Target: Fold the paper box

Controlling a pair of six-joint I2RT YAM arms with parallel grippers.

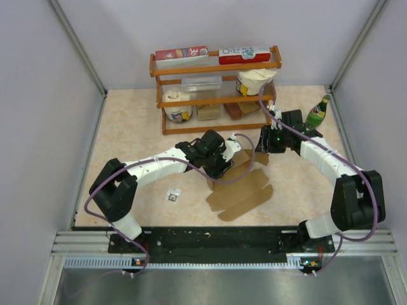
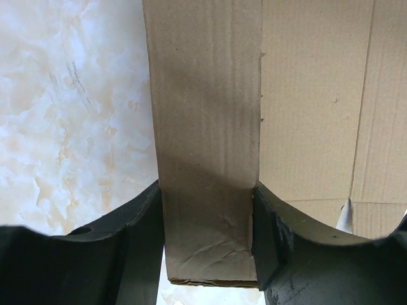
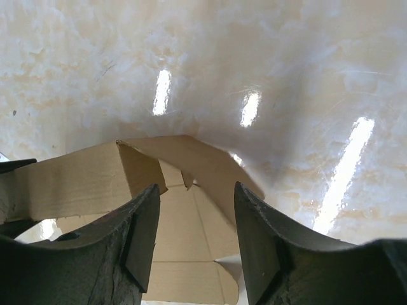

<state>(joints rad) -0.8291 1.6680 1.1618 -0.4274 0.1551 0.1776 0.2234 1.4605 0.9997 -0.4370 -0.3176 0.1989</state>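
Left gripper [image 2: 208,210] is clamped on a raised flap of the paper box [image 1: 245,190], with cardboard touching both fingers. Right gripper [image 3: 196,190] is partly open with nothing gripped, hovering over the box's far end, where flaps stand up off the table [image 1: 127,140]. Box sits mid-table, slightly right of centre, its near part lying flat. Shelf [image 1: 216,67] runs along the far edge. Green bottle [image 1: 317,113] stands by the far right corner.
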